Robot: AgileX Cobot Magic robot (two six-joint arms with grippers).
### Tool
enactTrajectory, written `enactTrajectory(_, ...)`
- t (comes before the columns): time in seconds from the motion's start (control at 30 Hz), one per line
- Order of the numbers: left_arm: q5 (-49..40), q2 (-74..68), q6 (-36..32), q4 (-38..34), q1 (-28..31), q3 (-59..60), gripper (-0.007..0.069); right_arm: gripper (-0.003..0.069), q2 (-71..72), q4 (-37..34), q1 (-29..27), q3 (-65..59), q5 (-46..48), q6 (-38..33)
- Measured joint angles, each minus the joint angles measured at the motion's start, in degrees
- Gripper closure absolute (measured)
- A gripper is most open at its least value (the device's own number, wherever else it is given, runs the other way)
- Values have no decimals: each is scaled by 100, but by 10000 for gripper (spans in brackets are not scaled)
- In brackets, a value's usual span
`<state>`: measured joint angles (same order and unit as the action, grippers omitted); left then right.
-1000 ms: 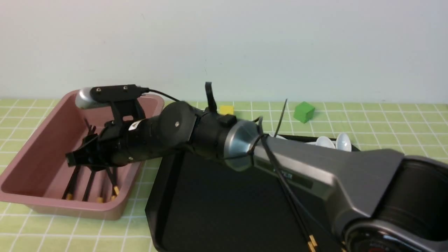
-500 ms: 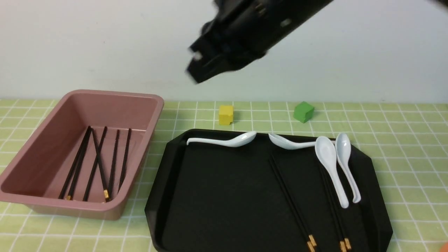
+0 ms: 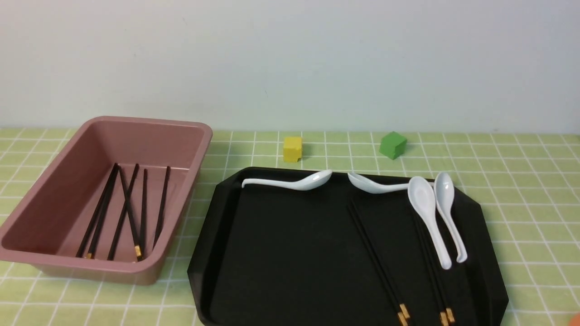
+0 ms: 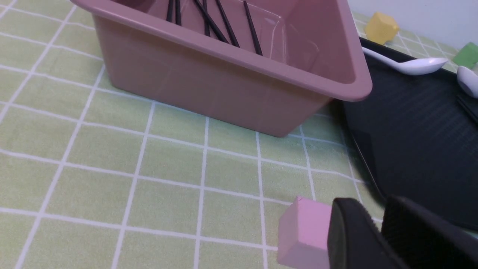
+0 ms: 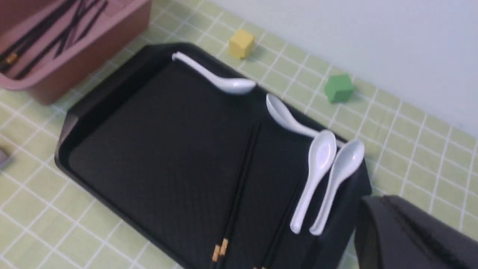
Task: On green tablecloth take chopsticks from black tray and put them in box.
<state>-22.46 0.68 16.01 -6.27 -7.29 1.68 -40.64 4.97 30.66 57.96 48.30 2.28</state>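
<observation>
The box (image 3: pixel 147 267) stands on the green tablecloth (image 3: pixel 534 181) just beside the black tray (image 3: pixel 201 267), to the robot's left; this placement appears to suit a short transfer over the tray's edge. Chopsticks (image 3: pixel 98 217) lie along the floor of the box, one crossed over another, which suggests they were released loosely rather than arranged. Two further pairs remain in the tray: the inner pair (image 3: pixel 376 253) lies by itself on the bare floor and should be the simpler pick; the outer pair (image 3: pixel 430 262) runs close beside the white spoons (image 3: pixel 423 199), whose handles could be nudged during a grasp. Both pairs point their gold-banded ends toward the robot. The left gripper (image 4: pixel 373 211), seen in its wrist view, has its jaws slightly parted with nothing between them, near a pink block (image 4: pixel 304 235); it appears to be idle. The right gripper (image 5: pixel 381 198) has its jaws closed together and carries nothing visible; it is outside the front view, a position that leaves the tray unobstructed. The task is judged incomplete. The next move would call for the right jaws to part, then pinch both sticks of a pair together, since a shallow grip could drop one.
</observation>
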Motion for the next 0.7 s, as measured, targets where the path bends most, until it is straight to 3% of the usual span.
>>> enactTrajectory(0.07,0,0,0,0,0,0,476,659,724,-40,0,-888,-776,101)
enactTrajectory(0.17,0,0,0,0,0,0,472,659,2376,-84,0,-3286,-2767,609)
enactTrajectory(0.23,0,0,0,0,0,0,468,657,3025,-84,0,-3933,-3114,852)
enactTrajectory(0.37,0,0,0,0,0,0,464,657,3998,38,0,-4403,-3141,975)
enactTrajectory(0.7,0,0,0,0,0,0,459,650,4132,170,0,-4402,-2783,1019)
